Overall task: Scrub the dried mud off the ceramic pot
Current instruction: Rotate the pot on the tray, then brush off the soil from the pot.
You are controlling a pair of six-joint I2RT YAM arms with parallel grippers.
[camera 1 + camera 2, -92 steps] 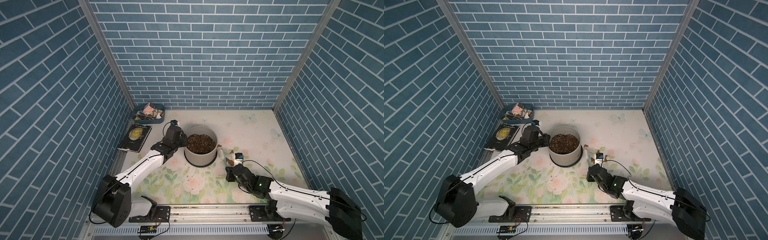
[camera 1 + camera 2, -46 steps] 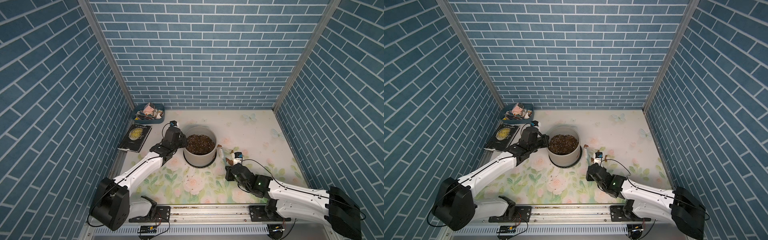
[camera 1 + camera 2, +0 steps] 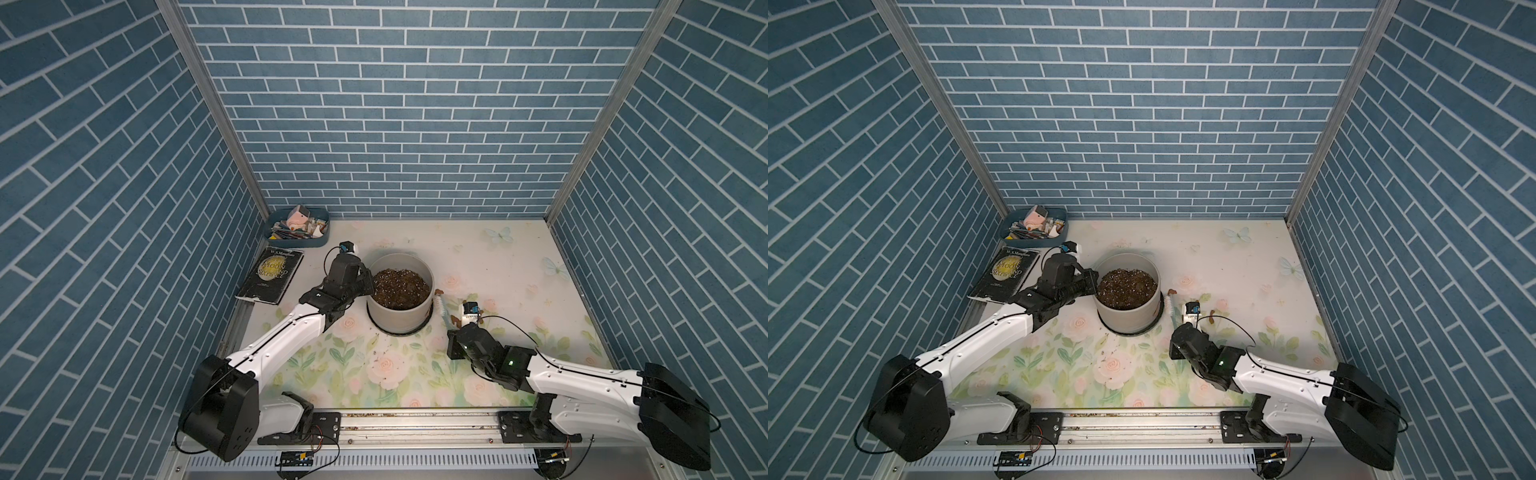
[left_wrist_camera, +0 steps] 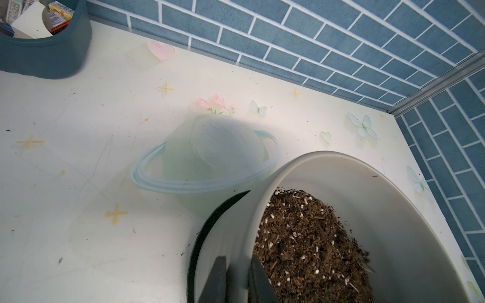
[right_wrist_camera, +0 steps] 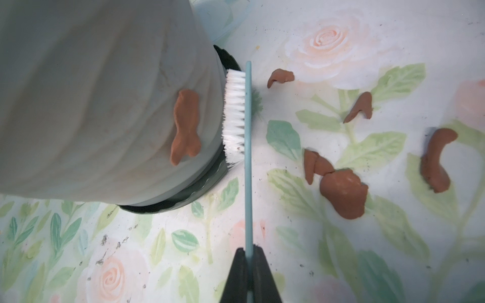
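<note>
**Gripped on both sides**

The right tool pinches the handle of a slim pale-blue brush with white bristles, set against the right wall of the pale grey cylindrical ceramic pot, just beside a tan-brown dried mud blotch. The left tool clamps the pot's left rim, at the middle of the floral counter.

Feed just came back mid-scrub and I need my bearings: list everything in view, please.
ceramic pot: one, pale grey, mid-table
soil: one fill, dark, white-speckled, inside pot
saucer: one, black, under pot
dried mud: one brown blotch on pot wall; about five loose pieces on table nearby
brush: one, white bristles, light blue handle, bristles at pot's base
book: one, black, beside tray
tray: one, blue, cluttered, back corner
table: one, floral
left hand: black, pinching pot rim
right hand: black, shut on brush handle
</note>
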